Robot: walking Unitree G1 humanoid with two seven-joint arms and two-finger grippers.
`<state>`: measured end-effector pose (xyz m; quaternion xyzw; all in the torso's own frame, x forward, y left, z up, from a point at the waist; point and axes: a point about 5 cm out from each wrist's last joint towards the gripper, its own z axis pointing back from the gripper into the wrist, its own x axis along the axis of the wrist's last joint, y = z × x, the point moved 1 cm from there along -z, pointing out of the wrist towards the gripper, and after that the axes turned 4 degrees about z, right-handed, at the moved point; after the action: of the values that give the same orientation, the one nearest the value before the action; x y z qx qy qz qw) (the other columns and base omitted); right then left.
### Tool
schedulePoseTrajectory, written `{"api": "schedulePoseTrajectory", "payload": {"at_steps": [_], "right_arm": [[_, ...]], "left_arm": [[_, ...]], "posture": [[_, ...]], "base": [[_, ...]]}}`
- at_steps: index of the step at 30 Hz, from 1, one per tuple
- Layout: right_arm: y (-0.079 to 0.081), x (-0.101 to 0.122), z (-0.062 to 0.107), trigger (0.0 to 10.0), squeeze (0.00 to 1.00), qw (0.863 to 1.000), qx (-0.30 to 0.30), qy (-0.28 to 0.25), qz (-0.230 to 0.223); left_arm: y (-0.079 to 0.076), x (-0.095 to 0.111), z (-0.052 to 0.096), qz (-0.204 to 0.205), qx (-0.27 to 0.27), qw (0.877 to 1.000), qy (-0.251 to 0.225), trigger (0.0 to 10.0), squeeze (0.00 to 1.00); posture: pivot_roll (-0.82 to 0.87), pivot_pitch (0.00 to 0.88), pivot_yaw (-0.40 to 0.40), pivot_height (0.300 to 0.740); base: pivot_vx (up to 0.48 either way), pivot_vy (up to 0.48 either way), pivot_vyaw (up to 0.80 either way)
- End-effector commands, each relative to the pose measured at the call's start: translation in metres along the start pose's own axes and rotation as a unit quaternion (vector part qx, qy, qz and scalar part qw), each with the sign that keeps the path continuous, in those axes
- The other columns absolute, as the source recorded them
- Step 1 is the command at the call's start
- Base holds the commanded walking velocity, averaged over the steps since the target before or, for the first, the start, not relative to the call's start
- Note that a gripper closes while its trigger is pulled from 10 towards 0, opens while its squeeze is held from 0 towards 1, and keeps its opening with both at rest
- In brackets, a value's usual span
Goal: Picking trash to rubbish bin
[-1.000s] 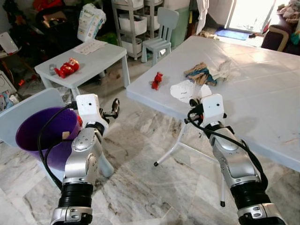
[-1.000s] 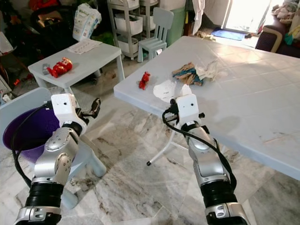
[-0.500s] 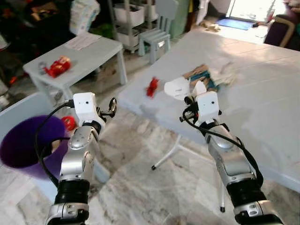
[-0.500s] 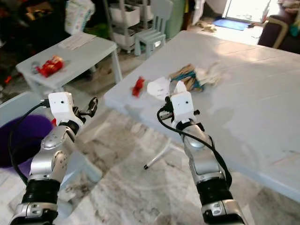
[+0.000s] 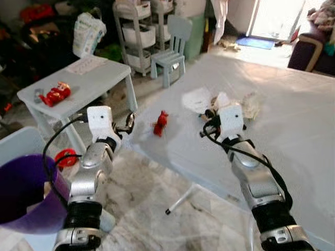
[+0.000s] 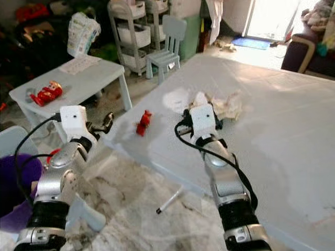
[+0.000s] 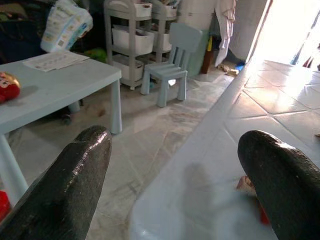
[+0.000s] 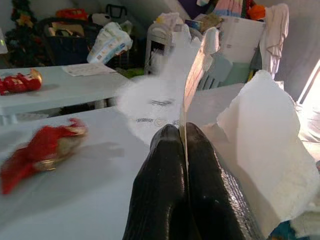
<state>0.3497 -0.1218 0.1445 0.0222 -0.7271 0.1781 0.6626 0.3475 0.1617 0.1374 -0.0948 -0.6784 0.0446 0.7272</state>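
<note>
Though blurred overhead, right end effector (image 8: 184, 137) pinches paper (image 8: 165, 97).

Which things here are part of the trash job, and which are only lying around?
Part of the job:
white paper, pinched in the right gripper
red wrapper
purple bin
left gripper, open

Lying around:
small table
child's chair
shelf cart

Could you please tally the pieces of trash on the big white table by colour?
Red: 1, the red wrapper.
White: 2, the white paper pinched in the right tool, and the crumpled white tissue.
Brown and blue: 1, the crumpled piece.
Total: 4.
</note>
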Motion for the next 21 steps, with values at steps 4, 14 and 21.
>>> {"api": "schedulePoseTrajectory", "payload": {"at_steps": [4, 14, 21], "right_arm": [[-0.010, 0.003, 0.001, 10.0, 0.00, 1.000, -0.016, -0.002, 0.003], [-0.016, 0.013, -0.001, 10.0, 0.00, 1.000, -0.026, -0.013, 0.011], [-0.023, 0.011, 0.014, 10.0, 0.00, 1.000, -0.017, -0.002, 0.011]], "left_arm": [[-0.012, 0.002, -0.002, -0.009, -0.024, 1.000, 0.005, 10.0, 0.00], [-0.026, -0.003, -0.015, -0.017, -0.081, 0.996, 0.036, 10.0, 0.00], [-0.033, -0.003, -0.024, -0.009, -0.107, 0.993, 0.042, 10.0, 0.00]], "posture": [[0.00, 0.000, 0.020, 0.740], [-0.02, 0.000, 0.015, 0.740], [-0.07, 0.000, 0.018, 0.740]], "base": [[0.000, 0.000, 0.00], [0.000, 0.000, 0.00], [0.000, 0.000, 0.00]]}}
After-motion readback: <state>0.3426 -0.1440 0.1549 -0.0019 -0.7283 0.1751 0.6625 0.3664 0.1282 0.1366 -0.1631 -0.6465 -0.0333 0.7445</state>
